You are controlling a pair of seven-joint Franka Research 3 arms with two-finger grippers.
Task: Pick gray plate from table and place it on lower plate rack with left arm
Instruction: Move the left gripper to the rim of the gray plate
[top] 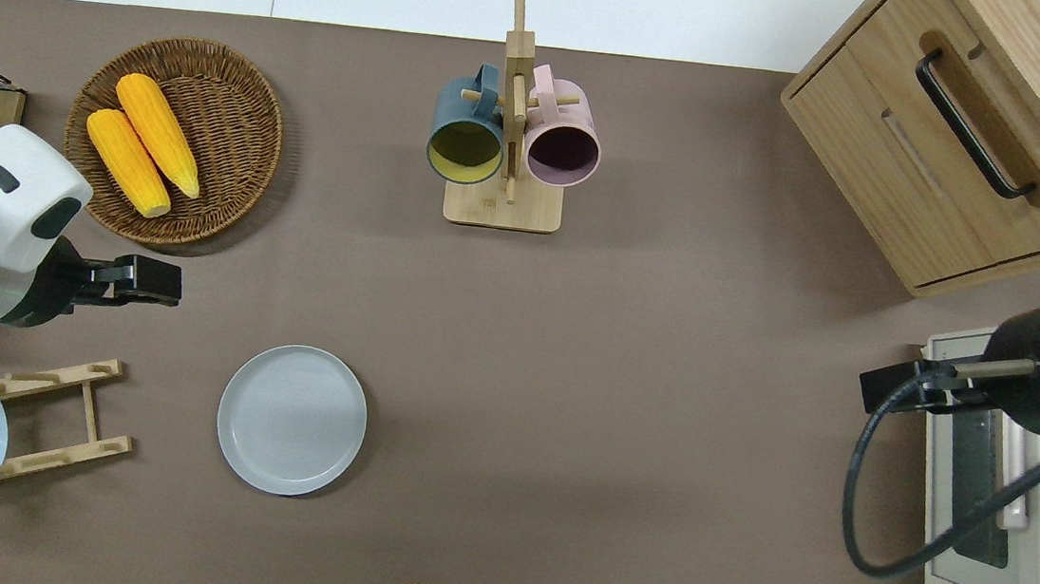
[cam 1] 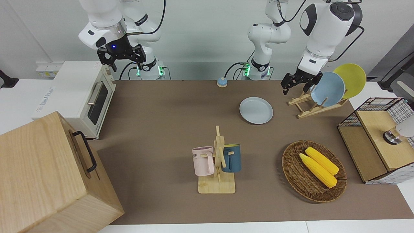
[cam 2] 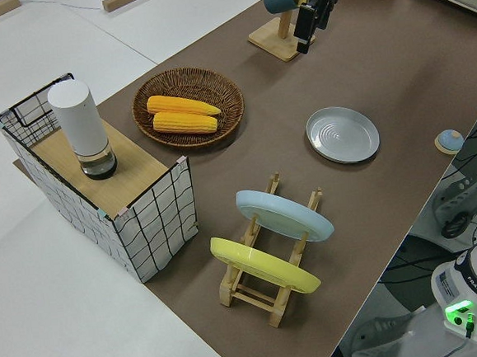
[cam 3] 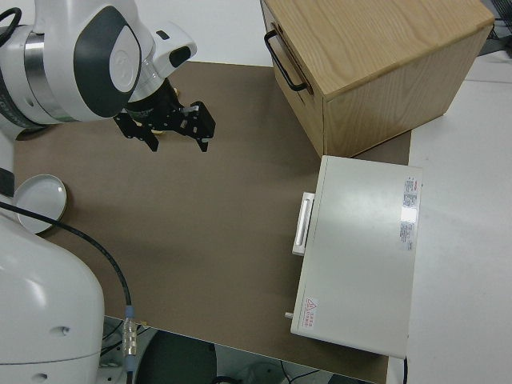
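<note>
The gray plate [cam 1: 256,110] lies flat on the brown table mat, beside the plate rack; it also shows in the overhead view [top: 291,419] and the left side view [cam 2: 342,135]. The slanted light-wood plate rack [cam 1: 309,108] [top: 91,413] holds a sky-blue plate [cam 1: 328,89] and a yellow plate [cam 1: 351,79] in its upper slots; its lower slots stand bare. My left gripper [cam 1: 296,84] [top: 149,283] is open and empty, up in the air over the mat between the woven basket and the rack. My right gripper [cam 1: 126,63] [cam 3: 176,138] is open and parked.
A woven basket [cam 1: 292,168] with two corn cobs, a wooden mug stand [cam 1: 219,155] with a pink and a blue mug, a wire crate [cam 1: 388,106] with a white cylinder, a toaster oven [cam 1: 81,94], a wooden cabinet [cam 1: 42,174] and a small blue bell [cam 1: 222,82] stand around.
</note>
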